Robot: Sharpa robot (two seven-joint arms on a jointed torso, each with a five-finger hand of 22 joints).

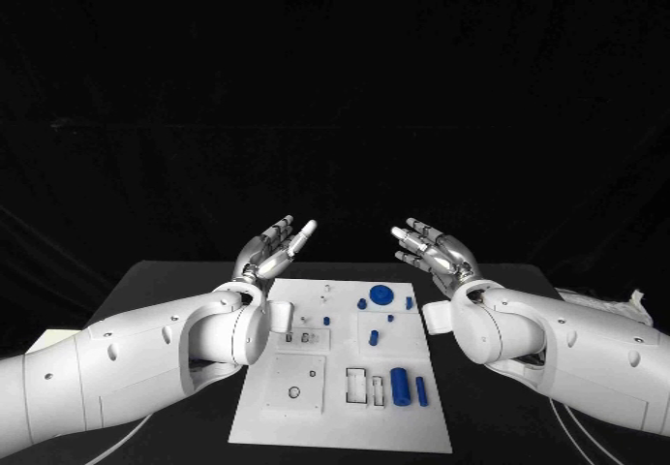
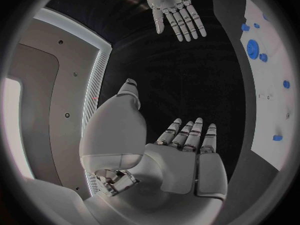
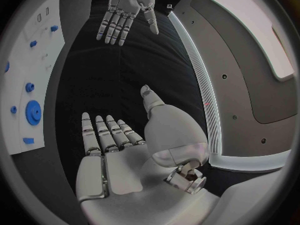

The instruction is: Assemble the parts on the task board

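Parts (image 1: 400, 385) on task board (image 1: 315, 426)

Both arms wear smooth white rounded shells dotted with small dark screw holes, and a thin white cable trails beneath each forearm. The left hand (image 1: 275, 244) and right hand (image 1: 435, 248) have silver segmented fingers with pale tips. Behind the fingers, each white palm ends in a bulbous thumb base with exposed metal parts.

One task board (image 1: 315, 412), two hands
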